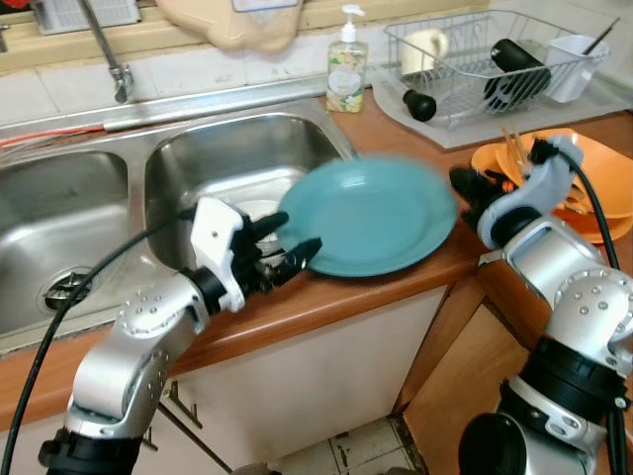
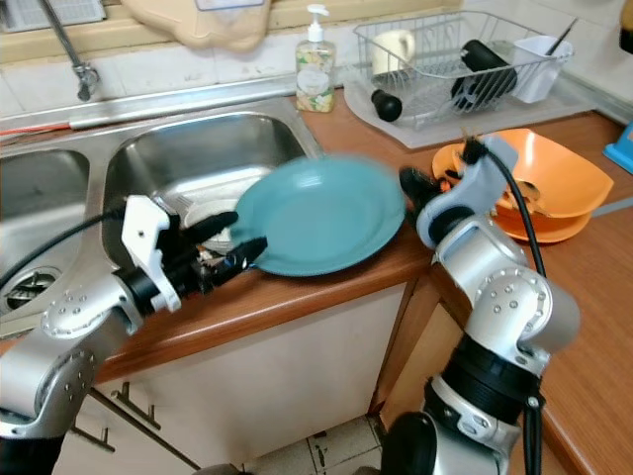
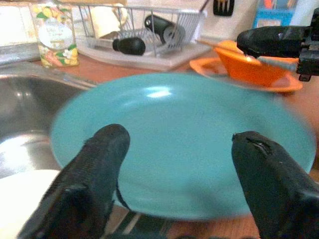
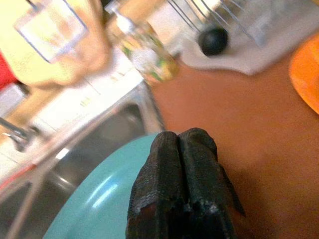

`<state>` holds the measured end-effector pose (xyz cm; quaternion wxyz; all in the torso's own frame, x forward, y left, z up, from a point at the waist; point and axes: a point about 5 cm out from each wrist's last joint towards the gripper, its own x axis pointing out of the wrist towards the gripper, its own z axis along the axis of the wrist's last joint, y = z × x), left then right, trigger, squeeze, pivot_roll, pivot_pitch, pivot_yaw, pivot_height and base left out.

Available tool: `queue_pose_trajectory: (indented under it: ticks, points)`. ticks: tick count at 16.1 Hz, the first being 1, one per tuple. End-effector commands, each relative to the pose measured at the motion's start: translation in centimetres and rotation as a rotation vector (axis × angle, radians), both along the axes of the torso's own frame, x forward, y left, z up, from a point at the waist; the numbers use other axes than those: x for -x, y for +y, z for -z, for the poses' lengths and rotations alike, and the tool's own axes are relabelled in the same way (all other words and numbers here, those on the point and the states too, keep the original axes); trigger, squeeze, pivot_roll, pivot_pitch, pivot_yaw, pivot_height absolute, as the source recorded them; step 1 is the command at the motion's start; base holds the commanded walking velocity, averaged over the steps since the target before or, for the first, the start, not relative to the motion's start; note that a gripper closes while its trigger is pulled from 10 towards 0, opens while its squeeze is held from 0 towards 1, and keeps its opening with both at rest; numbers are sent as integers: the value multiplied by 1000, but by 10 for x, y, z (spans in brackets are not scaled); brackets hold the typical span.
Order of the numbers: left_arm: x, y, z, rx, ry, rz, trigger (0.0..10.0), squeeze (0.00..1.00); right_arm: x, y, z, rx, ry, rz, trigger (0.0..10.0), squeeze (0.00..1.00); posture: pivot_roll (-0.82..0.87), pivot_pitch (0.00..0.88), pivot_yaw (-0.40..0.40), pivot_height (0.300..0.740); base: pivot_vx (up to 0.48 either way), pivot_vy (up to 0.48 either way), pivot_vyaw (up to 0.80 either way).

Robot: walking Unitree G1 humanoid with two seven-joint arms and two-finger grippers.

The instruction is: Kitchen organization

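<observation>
Plate (image 1: 371, 216), teal, mid-frame, overhangs sink (image 1: 237, 158) from desk (image 1: 396, 129); my left gripper (image 1: 289, 247) has fingers spread at its rim; right gripper (image 4: 178, 186) fingers pressed closed beside the opposite edge, probably steadying.

We're looking at what seems a home kitchen: a steel double sink (image 1: 237, 158), soap bottle (image 1: 347, 69), dish rack (image 1: 485, 59) sitting on a wooden counter (image 1: 396, 129).

Silver arms, black cables, black-fingered claws
</observation>
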<state>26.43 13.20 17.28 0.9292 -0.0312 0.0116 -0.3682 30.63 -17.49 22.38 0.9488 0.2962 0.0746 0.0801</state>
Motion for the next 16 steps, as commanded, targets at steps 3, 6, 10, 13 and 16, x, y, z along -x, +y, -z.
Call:
queue_pose_trajectory:
  ticks: [3, 6, 10, 13, 16]
  points:
    - [-9, 4, -1, 43, 18, -55, 10000, 435, -1, 1, -16, -60, -107, 12, 0, 0, -22, 0, 71, 740, 0, 0, 0]
    - [-10, 6, 0, 11, 27, -53, 10000, 0, 0, -1, -16, -11, -118, 12, 2667, 0, -21, 0, 72, 740, 0, 0, 0]
    - [-11, 6, 5, -66, 20, -53, 10000, 0, 4, 0, -3, 99, -56, -35, 10000, 1000, -21, 0, 72, 740, 0, 0, 0]
    - [-15, 4, 7, -96, 9, -63, 10000, 0, 5, 0, 2, 105, -27, -53, 10000, 1000, -23, 0, 73, 740, 0, 0, 0]
    - [-19, 5, -1, -43, -12, -85, 10000, 0, 7, 1, 2, 95, -18, -79, 10000, 1000, -27, 0, 75, 740, 0, 0, 0]
